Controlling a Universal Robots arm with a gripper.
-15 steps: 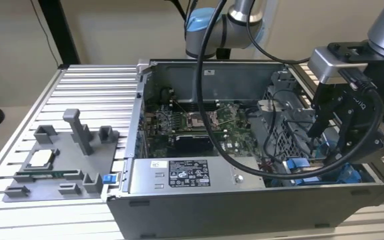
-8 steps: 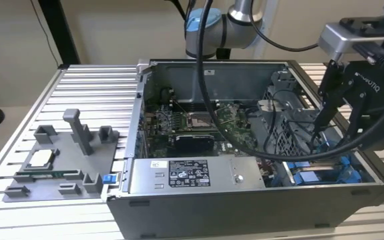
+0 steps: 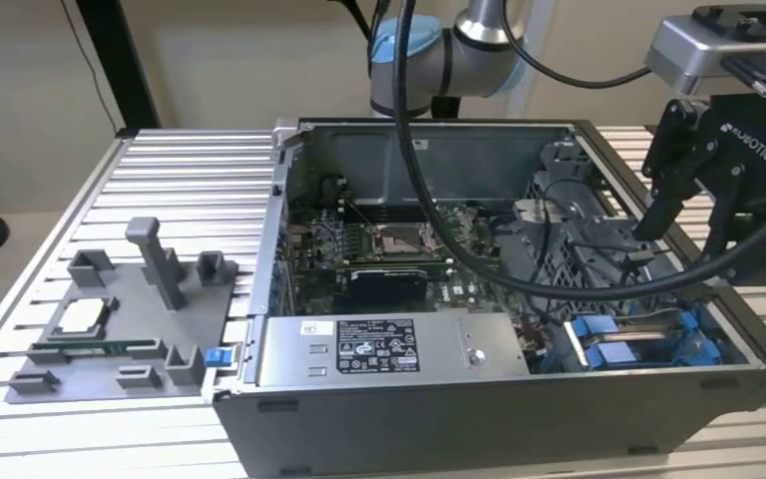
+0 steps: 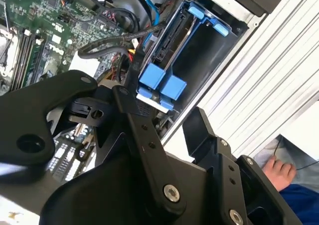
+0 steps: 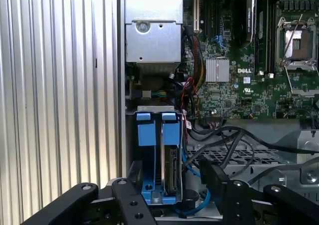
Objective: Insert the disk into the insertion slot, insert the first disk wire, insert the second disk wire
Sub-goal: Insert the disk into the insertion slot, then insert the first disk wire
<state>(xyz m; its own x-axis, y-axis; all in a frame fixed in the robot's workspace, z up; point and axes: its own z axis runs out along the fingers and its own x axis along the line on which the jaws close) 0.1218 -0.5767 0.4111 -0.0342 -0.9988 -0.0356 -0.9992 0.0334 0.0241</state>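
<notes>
1. One slatted metal bench [image 3: 157, 170] carries everything. An open computer case [image 3: 490, 419] lies on its side on it, and a grey parts fixture [image 3: 117, 329] is set beside the case at the exterior view's left.
2. Inside the case a green board [image 5: 239, 85] is seen, with a grey power supply [image 3: 290, 364] along the near wall.
3. The gripper [image 3: 682, 239] is held over the case's corner at the exterior view's right, above the slot [image 4: 199, 60]. The fingers [image 5: 219, 185] are spread wide and nothing is gripped between them. In both wrist views they straddle the slot from above without touching it.
4. The slot is the grey bay beside the case wall, fitted with blue rails. The disk [image 5: 171, 170] is seen standing on edge inside it, and its blue carrier tabs [image 5: 170, 130] sit at the bay's mouth near the power supply.
5. Since the disk lies in the slot and the fingers are empty, the insertion step is judged done. The work in hand is judged to be the wire steps.
6. Black cables [image 5: 224, 140] and a thin blue cable [image 5: 192, 167] are bunched just beside the disk. Whether either one is plugged into it cannot be told.
7. For writing, a white label with dark print is fixed on top of the power supply. White lettering is carried on the gripper body, and small white marks are printed on the board. None of it is read out here.
</notes>
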